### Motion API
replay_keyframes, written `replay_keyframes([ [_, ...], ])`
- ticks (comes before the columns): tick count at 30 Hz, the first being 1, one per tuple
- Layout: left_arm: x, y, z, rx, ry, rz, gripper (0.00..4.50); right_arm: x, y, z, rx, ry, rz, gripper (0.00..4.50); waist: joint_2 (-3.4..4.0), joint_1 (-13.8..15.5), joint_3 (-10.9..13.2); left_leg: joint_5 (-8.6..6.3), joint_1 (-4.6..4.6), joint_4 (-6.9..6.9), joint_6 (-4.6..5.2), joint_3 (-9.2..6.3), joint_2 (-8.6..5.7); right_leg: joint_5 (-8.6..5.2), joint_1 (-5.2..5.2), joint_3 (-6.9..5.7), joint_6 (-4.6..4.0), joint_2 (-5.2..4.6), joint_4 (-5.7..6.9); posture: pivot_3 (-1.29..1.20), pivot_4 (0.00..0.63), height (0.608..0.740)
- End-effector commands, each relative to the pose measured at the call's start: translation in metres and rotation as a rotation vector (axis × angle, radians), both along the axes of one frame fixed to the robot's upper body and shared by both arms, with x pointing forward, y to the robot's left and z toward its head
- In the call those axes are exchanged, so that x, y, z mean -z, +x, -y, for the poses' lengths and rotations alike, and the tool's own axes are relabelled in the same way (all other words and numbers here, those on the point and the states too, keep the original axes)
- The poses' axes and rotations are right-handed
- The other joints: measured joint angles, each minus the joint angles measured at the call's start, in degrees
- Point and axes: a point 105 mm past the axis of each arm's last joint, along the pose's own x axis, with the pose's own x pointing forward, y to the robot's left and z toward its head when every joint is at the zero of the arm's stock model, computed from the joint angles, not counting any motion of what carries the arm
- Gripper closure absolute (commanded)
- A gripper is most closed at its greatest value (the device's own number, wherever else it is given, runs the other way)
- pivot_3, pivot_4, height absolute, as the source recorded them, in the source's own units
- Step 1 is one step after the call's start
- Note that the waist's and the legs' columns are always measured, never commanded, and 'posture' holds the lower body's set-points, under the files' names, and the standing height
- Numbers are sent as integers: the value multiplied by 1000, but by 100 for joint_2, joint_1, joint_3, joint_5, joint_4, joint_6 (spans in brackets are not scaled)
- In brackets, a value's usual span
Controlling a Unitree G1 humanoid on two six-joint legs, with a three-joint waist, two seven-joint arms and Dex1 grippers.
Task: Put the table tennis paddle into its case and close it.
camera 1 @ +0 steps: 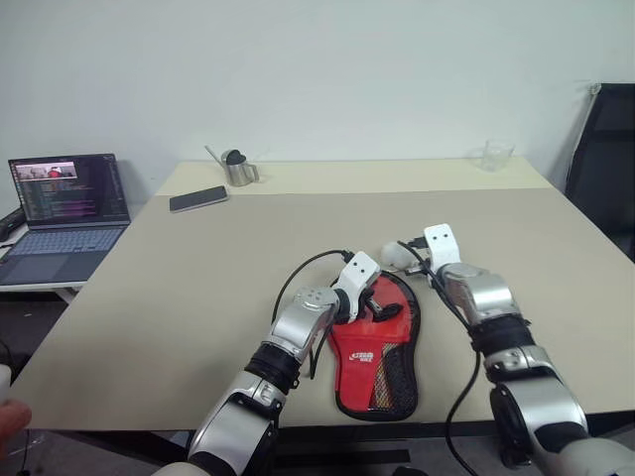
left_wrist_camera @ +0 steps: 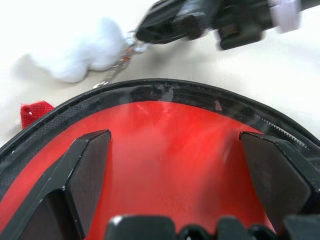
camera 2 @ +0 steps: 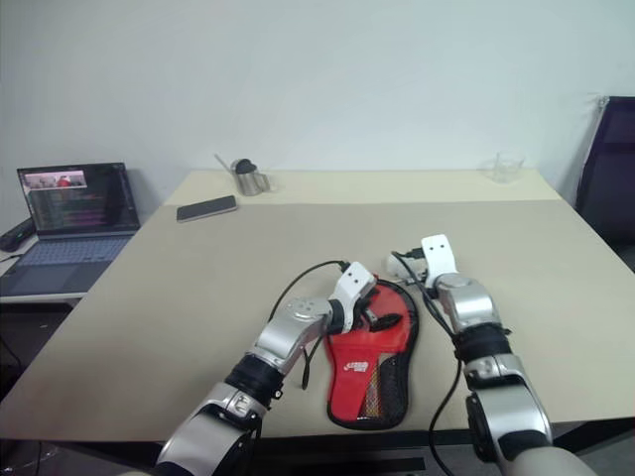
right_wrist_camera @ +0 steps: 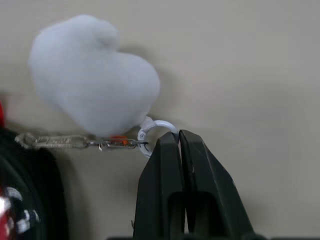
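- Far left of the head view: open laptop (camera 1: 64, 213) on a side desk, screen lit.
- Upper left on the tan table (camera 1: 198, 288): dark phone (camera 1: 198, 198), w/ a small metal cup (camera 1: 237, 169) just right of it.
- Low centre: left gripper (camera 1: 382, 312) sits over the case (camera 1: 377, 367), fingers (left_wrist_camera: 85, 165) wide apart, one each side of the red top.
- Case lies flat near the front edge, red side up, white logo & black mesh pocket showing. Can't see the paddle, so can't tell where it is.
- Just right of the case top: white fluffy charm (right_wrist_camera: 95, 75) on a little chain (right_wrist_camera: 75, 142) to the case.
- Right gripper (right_wrist_camera: 179, 137) is pinched shut on the charm's white ring (right_wrist_camera: 159, 125).
- Upper right, far table edge: clear cup (camera 1: 495, 156).
- Far right: black chair (camera 1: 605, 159).
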Motion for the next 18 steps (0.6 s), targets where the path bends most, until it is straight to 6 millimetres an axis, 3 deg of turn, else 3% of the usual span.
replay_keyframes([
  [1,49,-11,-17,-27,101,-148,0,-13,-15,21,10,-42,11,4437,1,9,-3,0,0,0,1,-1,0,0,2,-1,0,0,-1,0,150,740],
  [7,50,-12,-15,-13,107,-148,0,-3,-47,33,-37,-55,-101,4437,4,29,-8,-2,1,0,3,-8,-1,-2,12,-11,4,1,-13,0,150,740],
  [12,52,-12,-15,-1,118,-149,0,3,-79,19,-233,-89,-191,4437,8,54,-10,-3,7,-2,5,-32,1,2,47,-39,12,6,-60,0,150,740],
  [18,52,-11,-14,4,121,-148,0,4,-102,15,-393,-138,-233,4437,3,110,-10,-9,13,-2,14,-35,-2,-14,63,-43,46,3,-73,0,150,740],
])
